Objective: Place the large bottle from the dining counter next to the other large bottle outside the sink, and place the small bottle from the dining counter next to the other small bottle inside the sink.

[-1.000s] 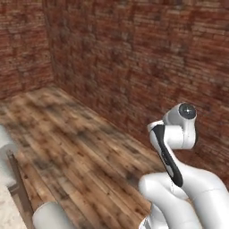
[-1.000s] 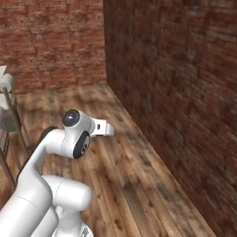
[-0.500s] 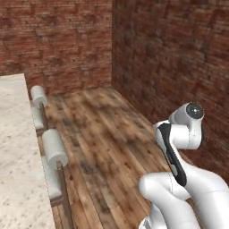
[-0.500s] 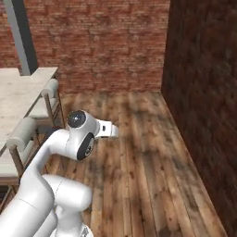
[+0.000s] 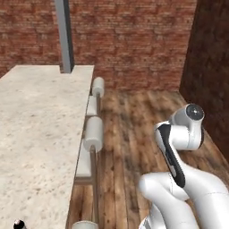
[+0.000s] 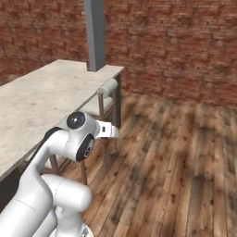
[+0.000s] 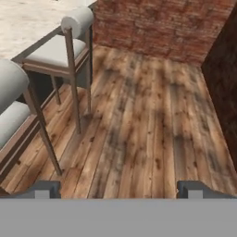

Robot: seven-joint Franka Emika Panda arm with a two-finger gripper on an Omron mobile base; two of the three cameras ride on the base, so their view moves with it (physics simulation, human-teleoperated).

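The dining counter (image 5: pixel 40 134), a long beige speckled slab, runs along the left of both base views (image 6: pixel 46 97), with its grey pillar (image 5: pixel 65 36) at the far end. On the counter at the bottom edge of the left base view a small dark cap (image 5: pixel 18 223) pokes up. Its body is cut off, so I cannot tell which bottle it is. My gripper (image 7: pixel 120 190) is open, its fingertips (image 7: pixel 46 189) wide apart over bare wooden floor with nothing between them. The arm is folded close to the base. The sink and the bottles by it are out of view.
Bar stools with grey cushions and roll backs stand along the counter's edge (image 5: pixel 94 134) (image 6: pixel 109 88) (image 7: pixel 69 41). Wooden plank floor (image 6: pixel 176 152) stretches to the right of them. Brick walls (image 5: pixel 134 36) close the room behind and on the right.
The whole picture has swung as the base turned: the counter, pillar and stools have come into view on the left. The arm keeps its folded pose and the gripper stays open.
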